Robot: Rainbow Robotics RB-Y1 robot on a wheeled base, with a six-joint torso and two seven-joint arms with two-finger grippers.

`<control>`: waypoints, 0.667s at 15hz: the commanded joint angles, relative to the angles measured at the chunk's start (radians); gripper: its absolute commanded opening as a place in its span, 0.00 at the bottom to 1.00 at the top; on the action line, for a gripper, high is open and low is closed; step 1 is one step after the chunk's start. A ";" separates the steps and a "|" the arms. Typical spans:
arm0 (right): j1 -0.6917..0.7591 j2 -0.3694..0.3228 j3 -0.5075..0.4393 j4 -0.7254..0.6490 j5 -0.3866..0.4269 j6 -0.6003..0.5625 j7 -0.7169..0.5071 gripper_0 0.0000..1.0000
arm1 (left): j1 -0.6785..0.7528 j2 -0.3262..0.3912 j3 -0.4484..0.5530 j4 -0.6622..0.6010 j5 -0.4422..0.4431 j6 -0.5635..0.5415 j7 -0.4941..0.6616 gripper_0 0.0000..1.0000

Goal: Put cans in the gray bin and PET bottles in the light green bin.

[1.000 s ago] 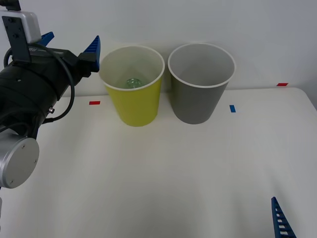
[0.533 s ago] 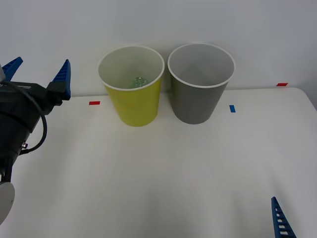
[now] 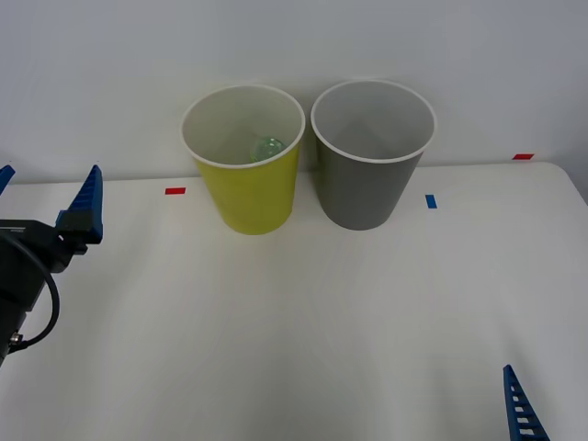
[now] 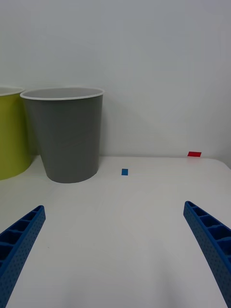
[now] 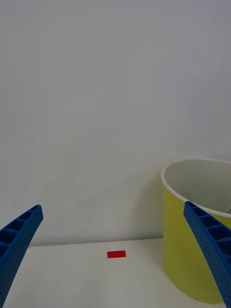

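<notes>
We see a plain white wall (image 3: 294,46) behind a white surface (image 3: 303,322), evenly lit w/ soft shadows. On the surface: 2 red tape marks (image 3: 175,191) (image 3: 523,156) & 2 blue tape marks (image 3: 431,200) nr the back edge.

The light green bin (image 3: 246,175) stands upright right of the left end effector (image 3: 46,202), next to the gray bin (image 3: 371,156); a bottle (image 3: 267,148) lies inside it.

No legible text, brand, number or sign is found in any view. The small red and blue tape markers on the desk (image 3: 303,322) are blank, and both bins carry no printing on their visible walls.
</notes>
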 commanded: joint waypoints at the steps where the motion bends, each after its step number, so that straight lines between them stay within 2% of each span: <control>1: 0.000 0.000 0.000 0.000 0.000 0.000 0.000 1.00 | 0.118 0.000 -0.021 0.001 0.005 -0.121 0.001 1.00; 8: 0.000 0.000 0.000 0.000 0.000 0.000 0.000 1.00 | 0.382 0.002 -0.087 0.036 -0.010 -0.386 -0.001 1.00; 10: 0.000 0.000 0.000 0.000 0.000 0.000 0.000 1.00 | 0.408 0.017 -0.112 0.108 -0.025 -0.508 0.001 1.00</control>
